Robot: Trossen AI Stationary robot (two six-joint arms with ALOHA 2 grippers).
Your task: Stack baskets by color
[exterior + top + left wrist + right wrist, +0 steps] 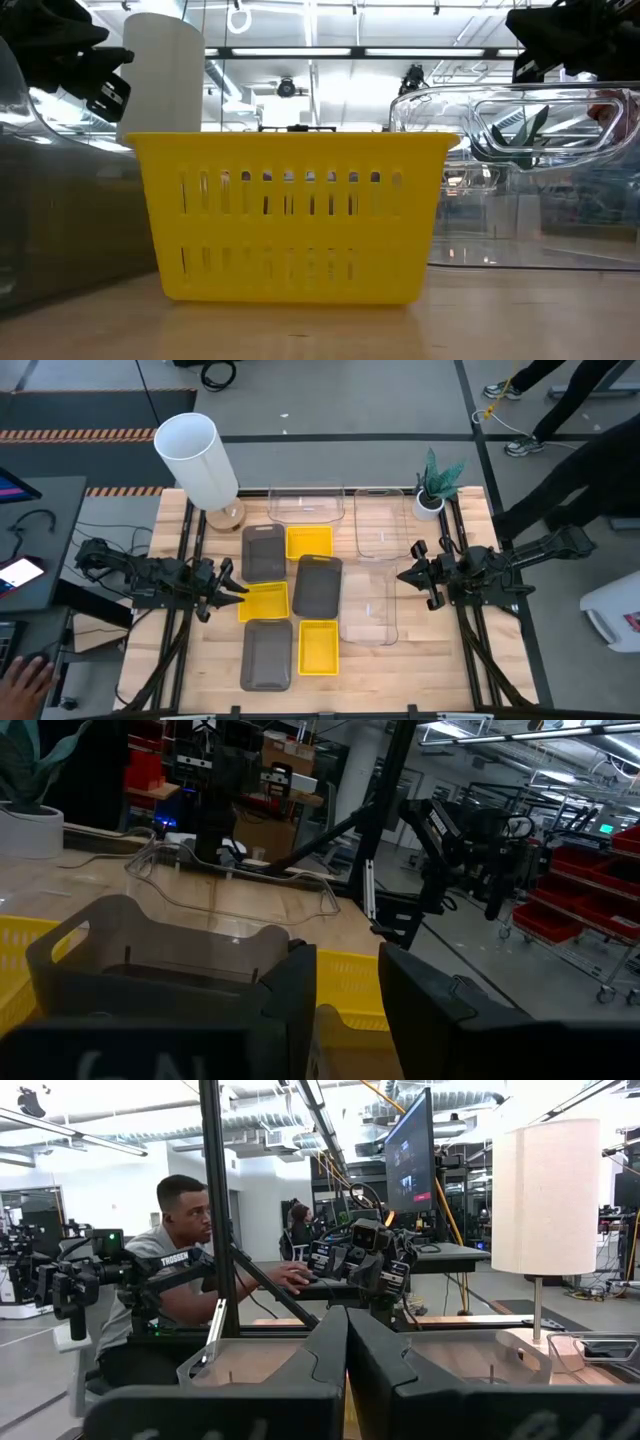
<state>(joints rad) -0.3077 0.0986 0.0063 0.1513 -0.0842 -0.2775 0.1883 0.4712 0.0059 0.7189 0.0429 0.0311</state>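
Observation:
Nine baskets rest on their bottoms on the wooden table (200,660). Three are dark grey (265,552) (318,585) (268,655), three yellow (309,542) (263,601) (319,647) and three clear (306,505) (380,520) (368,605). My left gripper (238,592) is part open in the air above the left short wall of the middle yellow basket (345,975), a grey basket (150,950) beyond it. My right gripper (403,575) is shut, up beside the right edge of the near clear basket, holding nothing. My left gripper comes from the table's left, its two fingers (290,995) standing apart above the rim of the yellow basket's left short wall (350,965). The fingertips do not touch that rim. The basket sits flat on the table.
A tall white cylinder lamp (197,457) stands at the far left corner and a small potted plant (437,485) at the far right. People stand beyond the far right edge, and a hand (25,678) shows at the near left. In the low view the nearest yellow basket (290,215) fills the middle.

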